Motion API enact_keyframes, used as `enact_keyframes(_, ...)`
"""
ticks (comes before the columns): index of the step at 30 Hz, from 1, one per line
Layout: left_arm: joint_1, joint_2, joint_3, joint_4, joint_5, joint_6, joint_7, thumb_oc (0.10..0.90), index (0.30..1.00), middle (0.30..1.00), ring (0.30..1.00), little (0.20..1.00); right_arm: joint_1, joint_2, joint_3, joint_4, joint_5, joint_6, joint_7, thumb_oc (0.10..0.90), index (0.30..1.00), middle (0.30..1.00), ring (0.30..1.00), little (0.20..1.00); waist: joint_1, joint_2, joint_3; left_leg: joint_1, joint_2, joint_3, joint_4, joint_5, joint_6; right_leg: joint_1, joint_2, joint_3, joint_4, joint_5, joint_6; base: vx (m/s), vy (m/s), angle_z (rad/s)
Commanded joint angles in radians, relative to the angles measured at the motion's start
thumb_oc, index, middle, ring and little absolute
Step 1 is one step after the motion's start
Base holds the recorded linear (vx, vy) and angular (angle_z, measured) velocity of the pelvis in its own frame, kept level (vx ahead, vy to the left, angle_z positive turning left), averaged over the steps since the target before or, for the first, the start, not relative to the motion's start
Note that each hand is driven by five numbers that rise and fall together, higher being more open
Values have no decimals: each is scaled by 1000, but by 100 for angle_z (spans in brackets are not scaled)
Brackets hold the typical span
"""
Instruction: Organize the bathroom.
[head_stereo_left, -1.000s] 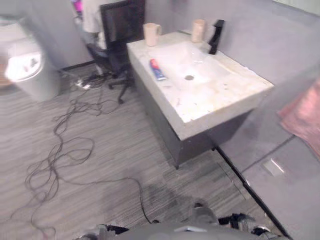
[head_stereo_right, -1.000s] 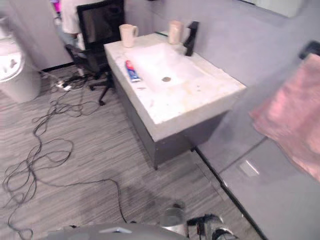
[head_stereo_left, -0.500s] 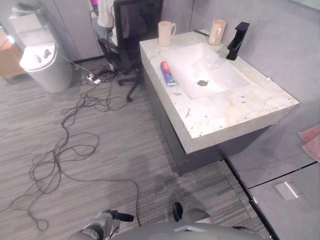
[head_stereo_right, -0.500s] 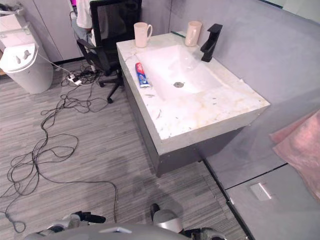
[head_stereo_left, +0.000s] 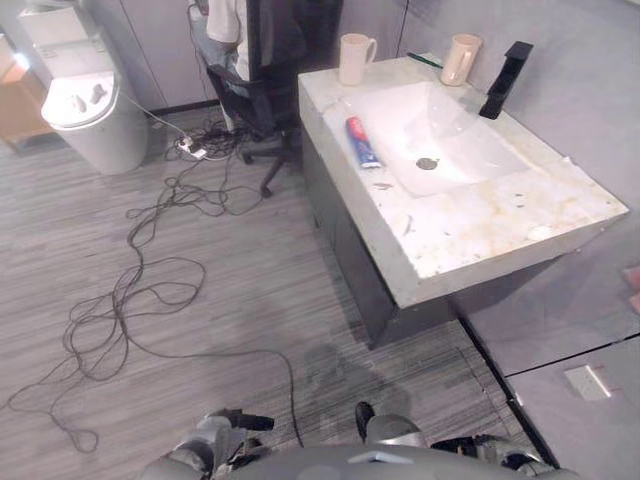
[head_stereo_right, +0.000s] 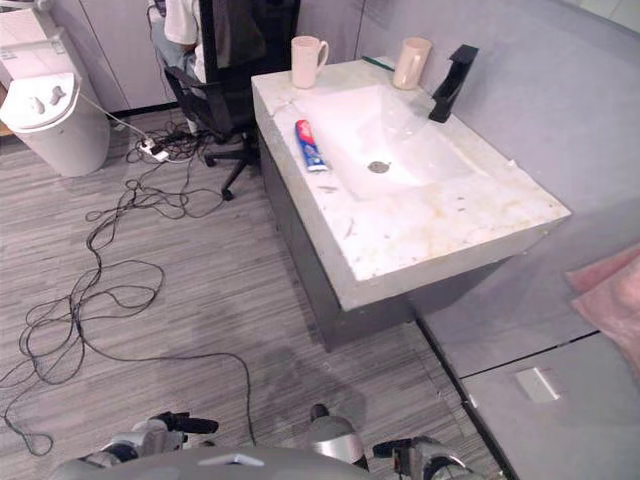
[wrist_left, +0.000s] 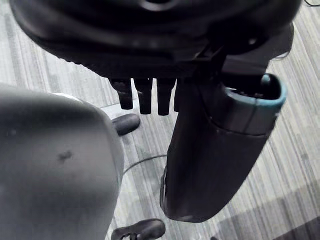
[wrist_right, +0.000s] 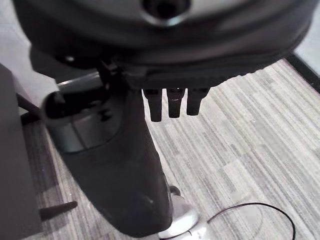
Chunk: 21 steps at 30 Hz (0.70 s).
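A white marble sink counter (head_stereo_left: 500, 215) stands against the grey wall on the right. A red and blue toothpaste tube (head_stereo_left: 362, 142) lies on it, left of the basin. Two cream mugs stand at the back, one at the left corner (head_stereo_left: 355, 58) and one (head_stereo_left: 462, 58) beside the black faucet (head_stereo_left: 505, 65). My left hand (head_stereo_left: 218, 442) hangs low at the bottom edge, its fingers (wrist_left: 145, 97) straight and holding nothing. Down at the lower right my right hand (head_stereo_right: 425, 460) hangs too, with straight fingers (wrist_right: 172, 102) that hold nothing. Both hands are far from the counter.
A person sits on a black office chair (head_stereo_left: 270, 60) just left of the counter. A white toilet stands at the far left. Loose black cables (head_stereo_left: 130, 300) and a power strip trail over the striped floor. A pink towel (head_stereo_right: 610, 300) hangs at the right edge.
The camera has swung, so the counter now sits further right in the picture. Both hands are still in view at the bottom edge. Nothing on the counter has moved.
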Motion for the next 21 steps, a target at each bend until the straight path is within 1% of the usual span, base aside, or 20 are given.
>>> enact_keyframes(1, 9, 29, 5, -3, 23, -17, 21, 800, 900, 900, 900, 900, -44, -29, 20, 38, 8, -13, -38, 800, 900, 900, 900, 900, 4, 34, -28, 14, 20, -17, 36, -20, 43, -100, 63, 27, 157, -75, 27, 77, 349, -14)
enact_keyframes(2, 8, 30, 3, -1, 28, -11, 20, 800, 900, 900, 900, 900, -44, -29, 15, 32, 27, -17, -48, 800, 900, 900, 900, 900, 1, 38, -26, 13, 12, -11, 37, -26, 48, -106, 53, 29, 172, -78, 34, 117, 476, -5)
enact_keyframes(3, 2, 35, -12, 12, 84, -7, 16, 800, 900, 900, 900, 900, -45, -28, -1, 11, 20, 0, -47, 800, 900, 900, 900, 900, -2, 49, -20, 2, -20, -3, 38, -38, 67, -125, 18, 23, 219, -84, 50, 153, 586, 6)
enact_keyframes(4, 1, 39, -24, 16, 93, -1, 20, 800, 900, 900, 900, 900, -44, -26, -2, 3, -1, 9, -42, 800, 900, 900, 900, 900, -2, 55, -16, -4, -36, -6, 34, -38, 80, -149, 1, 19, 270, -77, 57, 155, 551, 13)
enact_keyframes(5, 0, 40, -28, 17, 93, 2, 19, 800, 900, 900, 900, 900, -43, -25, -1, 0, -7, 11, -41, 800, 900, 900, 900, 900, -3, 56, -15, -6, -42, -7, 32, -38, 84, -158, -4, 19, 287, -75, 60, 139, 499, 15)
enact_keyframes(6, -7, 45, -40, 25, 82, 0, 11, 800, 900, 900, 900, 900, -31, -27, 3, -3, -4, 0, -43, 800, 900, 900, 900, 900, -4, 66, -4, -11, -68, 1, 29, -51, 111, -239, -50, 26, 462, 26, 48, 131, 471, 16)
enact_keyframes(8, -14, 50, -53, 34, 101, -17, 8, 800, 900, 900, 900, 900, -20, -38, -4, -3, -12, -16, -28, 800, 900, 900, 900, 900, -5, 77, 12, -10, -90, 10, 33, -82, 134, -337, -74, 36, 623, 121, 35, 141, 459, 14)
enact_keyframes(9, -17, 53, -57, 37, 105, -20, 9, 800, 900, 900, 900, 900, -20, -42, -5, 1, -26, -20, -14, 800, 900, 900, 900, 900, -5, 80, 20, -9, -96, 15, 38, -93, 139, -367, -66, 45, 661, 133, 32, 149, 339, 6)
enact_keyframes(10, -22, 58, -59, 36, 99, -19, 9, 800, 900, 900, 900, 900, -23, -45, 0, 6, -39, -19, 1, 800, 900, 900, 900, 900, -12, 82, 34, 0, -102, 17, 42, -102, 144, -402, -27, 48, 697, 123, 35, 226, 309, -7)
enact_keyframes(11, -31, 62, -59, 36, 86, -24, 4, 800, 900, 900, 900, 900, -25, -46, 6, 14, -41, -17, 8, 800, 900, 900, 900, 900, -26, 73, 41, 16, -120, 12, 38, -111, 149, -424, 29, 28, 668, 109, 50, 270, 265, -12)
enact_keyframes(12, -38, 60, -58, 34, 81, -25, 5, 800, 900, 900, 900, 900, -24, -43, 8, 19, -39, -16, 9, 800, 900, 900, 900, 900, -34, 66, 43, 28, -137, 10, 31, -113, 151, -425, 52, 6, 621, 104, 56, 329, 223, -11)
enact_keyframes(13, -43, 58, -56, 31, 80, -27, 8, 800, 900, 900, 900, 900, -22, -40, 10, 21, -34, -13, 10, 800, 900, 900, 900, 900, -44, 56, 46, 45, -157, 8, 23, -117, 153, -417, 68, -21, 548, 97, 63, 415, 181, 12)
enact_keyframes(14, -52, 56, -54, 23, 86, -20, 11, 800, 900, 900, 900, 900, -13, -33, 15, 12, -30, -8, 8, 800, 900, 900, 900, 900, -57, 34, 43, 65, -196, 9, 10, -124, 151, -399, 94, -64, 363, 75, 65, 346, 132, 30)
enact_keyframes(15, -53, 55, -54, 22, 87, -19, 11, 800, 900, 900, 900, 900, -12, -32, 16, 10, -30, -7, 7, 800, 900, 900, 900, 900, -60, 34, 48, 72, -196, 6, 8, -125, 150, -388, 98, -71, 346, 71, 64, 381, 126, 37)
enact_keyframes(16, -60, 55, -56, 14, 87, -9, 18, 800, 900, 900, 900, 900, 0, -28, 19, -1, -41, -4, 10, 800, 900, 900, 900, 900, -69, 17, 45, 80, -222, 1, 2, -131, 149, -367, 121, -97, 233, 68, 63, 331, 116, 34)
enact_keyframes(17, -66, 54, -59, 6, 87, -2, 29, 800, 900, 900, 900, 900, 11, -25, 22, -6, -53, -5, 14, 800, 900, 900, 900, 900, -78, 0, 38, 88, -254, -3, -3, -137, 144, -351, 142, -123, 132, 105, 69, 432, 155, 31)
enact_keyframes(18, -70, 52, -61, 5, 85, -2, 35, 800, 900, 900, 900, 900, 19, -23, 25, -8, -61, -5, 17, 800, 900, 900, 900, 900, -83, -9, 34, 96, -274, -5, -6, -145, 141, -348, 154, -141, 72, 142, 74, 485, 186, 22)
enact_keyframes(19, -74, 49, -65, 3, 69, -12, 46, 800, 900, 900, 900, 900, 31, -22, 30, -8, -74, -5, 22, 800, 900, 900, 900, 900, -87, -19, 30, 116, -302, 0, -9, -161, 136, -364, 167, -184, 28, 196, 78, 387, 162, 13)
enact_keyframes(21, -74, 48, -65, 2, 63, -21, 53, 800, 900, 900, 900, 900, 41, -23, 30, -7, -76, -7, 29, 800, 900, 900, 900, 900, -88, -21, 30, 134, -314, 5, -13, -174, 138, -375, 178, -210, 44, 201, 71, 356, 117, -14)
